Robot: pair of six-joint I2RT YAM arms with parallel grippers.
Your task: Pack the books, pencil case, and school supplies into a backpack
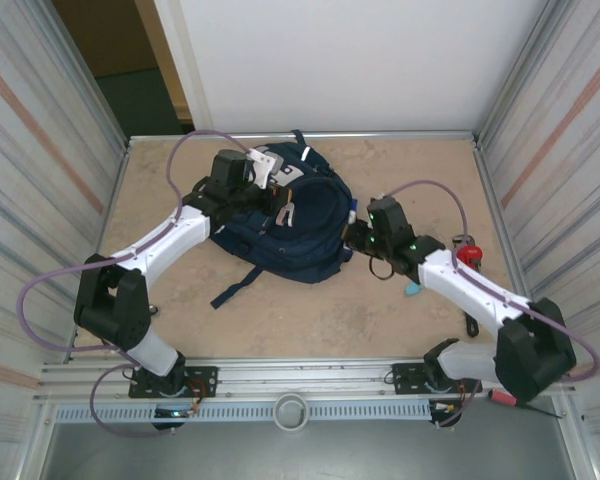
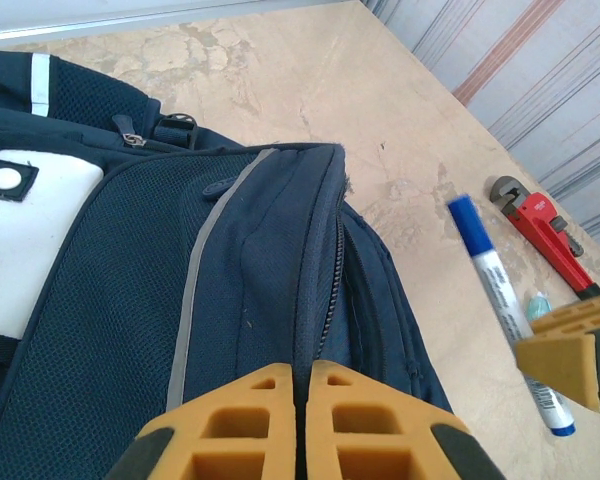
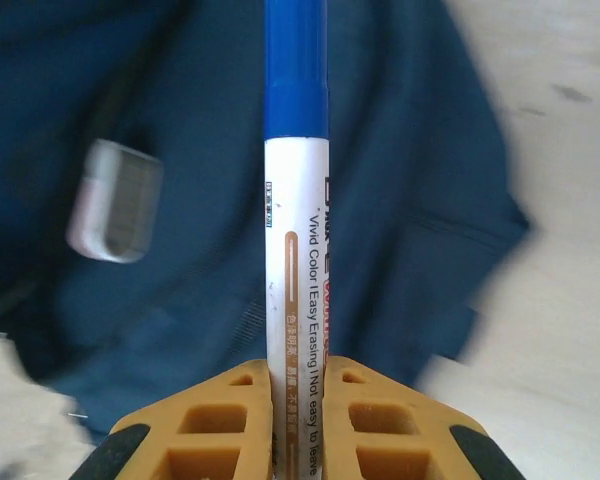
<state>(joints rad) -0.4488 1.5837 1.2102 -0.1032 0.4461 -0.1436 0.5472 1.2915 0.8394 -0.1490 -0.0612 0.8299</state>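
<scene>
The navy backpack [image 1: 305, 235] lies in the middle of the table. My left gripper [image 1: 280, 207] rests on its top, and in the left wrist view it [image 2: 302, 372] is shut on a fold of backpack [image 2: 230, 260] fabric beside the zipper. My right gripper [image 1: 355, 236] sits at the bag's right edge. In its own wrist view the right gripper [image 3: 296, 375] is shut on the blue-and-white marker [image 3: 296, 200], which points up over the backpack [image 3: 420, 180]. The marker [image 2: 505, 305] hangs right of the bag. A small teal item [image 1: 412, 289] lies on the table. The books are out of view.
A red pipe wrench [image 1: 467, 253] lies under the right arm, seen too as the wrench [image 2: 545, 235] in the left wrist view. A red-handled screwdriver [image 1: 505, 397] rests on the near rail. Corrugated walls close both sides. Bare tabletop [image 1: 310, 320] lies in front of the bag.
</scene>
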